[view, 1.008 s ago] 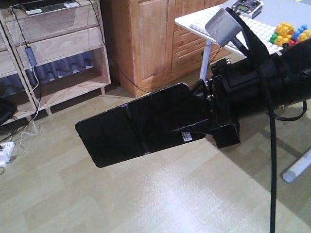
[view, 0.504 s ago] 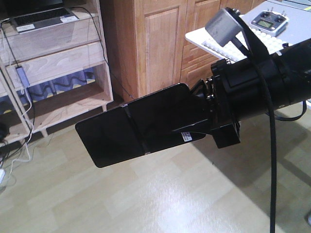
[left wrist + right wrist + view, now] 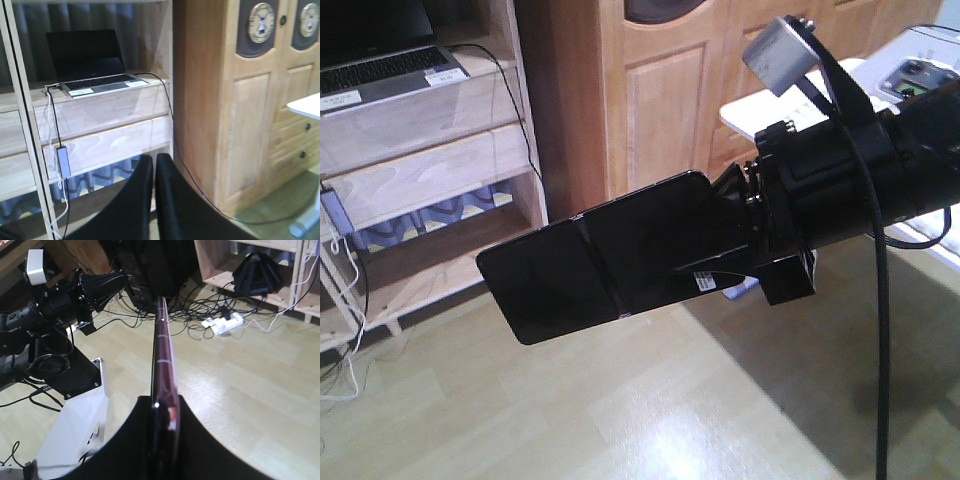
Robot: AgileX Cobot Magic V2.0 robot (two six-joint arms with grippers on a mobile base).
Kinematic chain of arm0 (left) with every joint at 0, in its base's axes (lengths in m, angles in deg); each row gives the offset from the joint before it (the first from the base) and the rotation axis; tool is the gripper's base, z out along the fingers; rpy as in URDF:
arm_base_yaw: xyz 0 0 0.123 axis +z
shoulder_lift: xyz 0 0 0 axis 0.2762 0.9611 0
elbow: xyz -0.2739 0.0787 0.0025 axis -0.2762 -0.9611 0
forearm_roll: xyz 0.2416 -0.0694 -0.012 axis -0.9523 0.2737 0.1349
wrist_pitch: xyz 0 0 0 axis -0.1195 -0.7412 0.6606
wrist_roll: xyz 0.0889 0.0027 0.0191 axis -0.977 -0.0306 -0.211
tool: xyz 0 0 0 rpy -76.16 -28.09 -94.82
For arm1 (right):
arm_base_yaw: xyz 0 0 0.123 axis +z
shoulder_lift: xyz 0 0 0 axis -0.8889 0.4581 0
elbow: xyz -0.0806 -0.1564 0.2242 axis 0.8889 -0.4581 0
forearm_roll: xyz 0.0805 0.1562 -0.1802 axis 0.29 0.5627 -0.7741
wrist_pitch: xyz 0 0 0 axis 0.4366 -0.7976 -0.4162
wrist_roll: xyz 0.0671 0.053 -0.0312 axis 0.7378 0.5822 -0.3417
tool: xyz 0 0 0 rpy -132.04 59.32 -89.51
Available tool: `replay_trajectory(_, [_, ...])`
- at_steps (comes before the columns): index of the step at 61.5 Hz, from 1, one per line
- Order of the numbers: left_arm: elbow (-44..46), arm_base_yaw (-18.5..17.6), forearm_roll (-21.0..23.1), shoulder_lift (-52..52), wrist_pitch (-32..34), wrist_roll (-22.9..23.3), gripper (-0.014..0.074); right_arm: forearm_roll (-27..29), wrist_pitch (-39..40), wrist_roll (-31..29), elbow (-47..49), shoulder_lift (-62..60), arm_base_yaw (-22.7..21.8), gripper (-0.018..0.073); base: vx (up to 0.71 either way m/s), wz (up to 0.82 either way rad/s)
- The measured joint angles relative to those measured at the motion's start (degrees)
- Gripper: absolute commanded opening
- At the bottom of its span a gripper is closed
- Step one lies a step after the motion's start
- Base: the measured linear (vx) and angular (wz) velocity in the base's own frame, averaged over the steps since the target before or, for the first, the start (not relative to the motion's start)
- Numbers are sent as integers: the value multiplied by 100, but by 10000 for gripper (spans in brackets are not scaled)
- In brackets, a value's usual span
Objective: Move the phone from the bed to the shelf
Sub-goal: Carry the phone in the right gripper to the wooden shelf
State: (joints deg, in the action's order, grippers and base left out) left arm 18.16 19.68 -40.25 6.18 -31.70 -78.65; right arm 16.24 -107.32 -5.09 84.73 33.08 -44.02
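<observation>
One phone [image 3: 590, 270], clamped at one end by the right gripper [image 3: 720, 262], juts out on edge in mid-air above the floor [image 3: 670, 420], well apart from the shelf [image 3: 420, 110]. Left gripper [image 3: 154, 172] has its jaws together, empty. Best carry it steadily, aim for bare plank clear of the laptop [image 3: 95, 80], and touch down before letting go.

Pale plank floor [image 3: 520, 420], tall wooden cabinet [image 3: 660, 100], white table [image 3: 306, 105]

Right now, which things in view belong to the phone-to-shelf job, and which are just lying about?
Job: phone, held in the right gripper; shelf.
Lying about: laptop on the shelf, wooden cabinet, power strip, cables, white table.
</observation>
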Motion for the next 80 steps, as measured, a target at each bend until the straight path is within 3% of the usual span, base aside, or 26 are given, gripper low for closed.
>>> replay_trajectory(80, [0,0,0,0,0,0,1,-11,0,0,0,0,0,-2,44,27])
